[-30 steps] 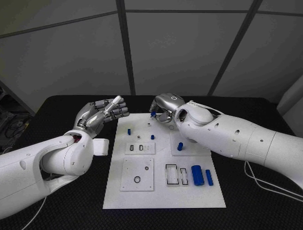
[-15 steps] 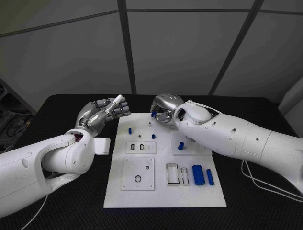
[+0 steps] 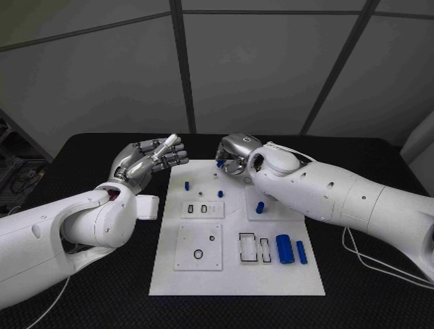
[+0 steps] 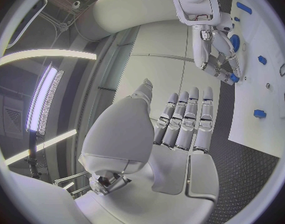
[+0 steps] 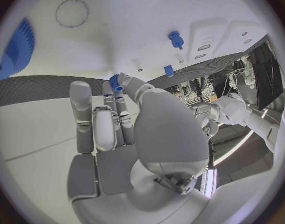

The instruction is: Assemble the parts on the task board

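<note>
no readable text, labels, brands, numbers or signs on anything in view

Black table (image 3: 98,288), pale grey panelled wall (image 3: 246,62) with dark seams behind, long ceiling light strips (image 4: 46,102)

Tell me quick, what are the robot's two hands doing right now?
Left hand: open, fingers apart, holding nothing, raised beside the task board.
Right hand: pinching a small blue part over the board's far end.
</note>
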`<state>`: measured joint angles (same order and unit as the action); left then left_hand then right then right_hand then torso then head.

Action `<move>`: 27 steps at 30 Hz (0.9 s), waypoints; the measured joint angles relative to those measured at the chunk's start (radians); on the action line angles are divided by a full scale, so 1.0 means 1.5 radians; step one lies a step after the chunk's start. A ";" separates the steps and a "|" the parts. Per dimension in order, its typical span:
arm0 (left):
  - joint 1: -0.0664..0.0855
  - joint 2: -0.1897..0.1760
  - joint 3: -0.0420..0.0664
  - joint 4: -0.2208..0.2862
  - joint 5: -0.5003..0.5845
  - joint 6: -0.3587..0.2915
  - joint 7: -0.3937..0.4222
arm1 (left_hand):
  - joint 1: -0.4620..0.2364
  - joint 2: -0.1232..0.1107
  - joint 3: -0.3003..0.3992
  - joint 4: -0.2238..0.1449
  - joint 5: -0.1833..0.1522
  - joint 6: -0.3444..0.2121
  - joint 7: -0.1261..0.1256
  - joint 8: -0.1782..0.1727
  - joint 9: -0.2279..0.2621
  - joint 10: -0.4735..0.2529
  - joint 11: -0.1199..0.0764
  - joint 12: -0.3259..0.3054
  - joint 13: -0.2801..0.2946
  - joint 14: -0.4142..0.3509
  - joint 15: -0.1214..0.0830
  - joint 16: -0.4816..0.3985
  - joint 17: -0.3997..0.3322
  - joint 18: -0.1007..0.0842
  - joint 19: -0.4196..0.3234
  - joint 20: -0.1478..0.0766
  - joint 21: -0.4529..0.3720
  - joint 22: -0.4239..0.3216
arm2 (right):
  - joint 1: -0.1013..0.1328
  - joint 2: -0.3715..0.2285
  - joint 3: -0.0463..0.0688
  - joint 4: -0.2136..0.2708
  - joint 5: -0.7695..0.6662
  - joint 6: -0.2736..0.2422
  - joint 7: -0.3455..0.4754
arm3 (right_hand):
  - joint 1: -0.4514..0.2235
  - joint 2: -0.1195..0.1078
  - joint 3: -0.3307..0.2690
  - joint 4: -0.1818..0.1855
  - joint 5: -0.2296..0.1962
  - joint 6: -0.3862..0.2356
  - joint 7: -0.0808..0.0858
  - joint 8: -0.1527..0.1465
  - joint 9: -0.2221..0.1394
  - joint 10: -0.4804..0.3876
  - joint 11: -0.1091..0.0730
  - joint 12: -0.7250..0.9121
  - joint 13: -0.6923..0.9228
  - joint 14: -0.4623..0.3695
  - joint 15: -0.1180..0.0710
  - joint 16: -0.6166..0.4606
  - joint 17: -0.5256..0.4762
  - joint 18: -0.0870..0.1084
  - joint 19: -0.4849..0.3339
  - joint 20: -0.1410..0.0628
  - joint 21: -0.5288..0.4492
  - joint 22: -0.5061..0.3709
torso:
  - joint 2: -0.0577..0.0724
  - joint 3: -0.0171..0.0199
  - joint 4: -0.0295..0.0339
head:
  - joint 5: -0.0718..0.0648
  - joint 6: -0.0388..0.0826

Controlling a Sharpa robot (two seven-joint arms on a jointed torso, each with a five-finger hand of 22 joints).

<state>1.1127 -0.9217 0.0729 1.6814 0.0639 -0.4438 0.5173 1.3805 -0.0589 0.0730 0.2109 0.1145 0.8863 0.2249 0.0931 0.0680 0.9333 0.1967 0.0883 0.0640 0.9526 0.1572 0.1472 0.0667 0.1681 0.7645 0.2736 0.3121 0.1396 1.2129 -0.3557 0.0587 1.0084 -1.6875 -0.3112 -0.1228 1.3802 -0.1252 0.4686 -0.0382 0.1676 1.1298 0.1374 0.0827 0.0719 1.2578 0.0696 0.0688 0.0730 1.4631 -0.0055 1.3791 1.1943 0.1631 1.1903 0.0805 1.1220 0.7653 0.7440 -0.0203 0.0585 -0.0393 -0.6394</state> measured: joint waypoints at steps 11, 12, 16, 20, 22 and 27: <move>0.001 -0.001 0.000 0.002 -0.001 0.000 -0.001 | 0.000 0.000 0.000 0.000 0.000 0.000 0.000 0.000 -0.001 0.000 0.000 0.000 0.000 0.000 0.000 0.000 0.000 0.000 0.000 0.000 0.000 0.000 | 0.000 0.011 0.000 -0.017 0.003 0.005 0.002 | -0.009 -0.009 0.007 0.007 -0.004 -0.024 0.011 -0.011 -0.003 -0.036 0.011 -0.004 -0.004 0.003 0.003 0.000 -0.001 0.000 -0.008 0.008 0.003 0.001 | 0.000 -0.0003 -0.0003 | 0.001 -0.002; 0.001 -0.001 0.000 0.002 -0.001 0.000 -0.001 | 0.000 0.000 0.000 0.000 0.000 0.000 0.000 0.000 -0.001 0.000 0.000 0.000 0.000 0.000 0.000 0.000 0.000 0.000 0.000 0.000 0.000 0.000 | 0.000 0.011 0.000 -0.018 0.003 0.006 0.002 | -0.010 -0.010 0.007 0.007 -0.004 -0.027 0.011 -0.011 -0.003 -0.041 0.012 -0.004 -0.005 0.002 0.005 0.000 -0.002 0.000 -0.009 0.009 0.003 0.000 | 0.000 -0.0003 -0.0003 | 0.001 -0.002; 0.001 -0.001 0.000 0.002 -0.001 0.000 -0.002 | 0.000 0.000 0.000 0.000 0.000 0.000 0.000 0.000 -0.001 0.000 0.000 -0.002 0.000 0.000 0.000 0.000 0.000 0.000 0.000 0.000 0.000 -0.001 | 0.000 0.014 0.000 -0.022 0.004 0.008 0.002 | -0.012 -0.012 0.008 0.008 -0.007 -0.034 0.013 -0.011 -0.004 -0.057 0.018 -0.004 -0.006 0.002 0.007 0.000 -0.003 0.000 -0.013 0.013 0.003 -0.004 | 0.000 -0.0003 -0.0003 | 0.002 -0.002; 0.002 -0.001 0.000 0.002 -0.001 0.001 -0.002 | 0.000 0.000 0.000 0.000 0.000 0.000 0.000 -0.003 -0.001 0.000 0.000 -0.002 0.000 0.000 0.000 0.000 0.000 0.000 0.000 0.000 0.000 -0.001 | 0.000 0.016 0.000 -0.025 0.005 0.012 0.002 | -0.020 -0.020 0.009 0.009 -0.011 -0.059 0.018 -0.011 -0.004 -0.100 0.026 -0.004 -0.007 0.001 0.016 0.003 -0.007 0.000 -0.032 0.021 -0.009 -0.027 | 0.000 -0.0003 -0.0004 | 0.003 -0.003; 0.002 -0.001 0.000 0.002 -0.002 0.001 -0.003 | 0.000 0.000 0.000 0.000 0.000 0.000 0.000 -0.003 -0.001 0.000 0.000 -0.002 0.000 0.000 0.000 0.000 0.000 0.000 0.000 0.000 0.000 -0.001 | 0.000 0.016 0.000 -0.025 0.006 0.014 0.002 | -0.020 -0.020 0.007 0.011 -0.011 -0.068 0.018 -0.011 -0.004 -0.117 0.028 -0.004 -0.007 0.002 0.019 0.003 -0.013 0.000 -0.036 0.024 -0.013 -0.036 | 0.000 -0.0003 -0.0008 | 0.003 -0.003; 0.002 -0.001 0.000 0.002 -0.002 0.002 -0.003 | 0.000 0.000 0.000 0.000 0.000 0.000 0.000 -0.003 0.000 0.000 0.000 -0.002 0.000 0.000 0.000 0.000 -0.001 0.000 0.000 0.000 0.000 0.000 | 0.000 0.013 0.000 -0.022 0.007 0.016 0.002 | -0.023 -0.023 -0.002 0.008 -0.015 -0.073 0.017 -0.011 -0.004 -0.127 0.031 -0.004 -0.007 0.002 0.019 0.003 -0.017 0.000 -0.038 0.026 -0.015 -0.041 | -0.001 -0.0003 -0.0017 | 0.004 -0.003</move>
<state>1.1157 -0.9227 0.0731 1.6842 0.0614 -0.4408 0.5121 1.3805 -0.0589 0.0731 0.2109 0.1145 0.8863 0.2249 0.0891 0.0673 0.9333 0.1967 0.0847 0.0641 0.9526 0.1571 0.1472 0.0659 0.1681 0.7645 0.2736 0.3120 0.1389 1.2131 -0.3369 0.0585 0.9760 -1.6770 -0.2870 -0.1192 1.3460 -0.1591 0.4659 -0.0260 0.1451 1.0200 0.1635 0.0659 0.0665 1.0677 0.1161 0.0635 0.0624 1.4668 0.0233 1.3831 1.1680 0.1630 1.1328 0.1194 1.0996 0.7044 0.7432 -0.0208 0.0560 -0.0338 -0.6433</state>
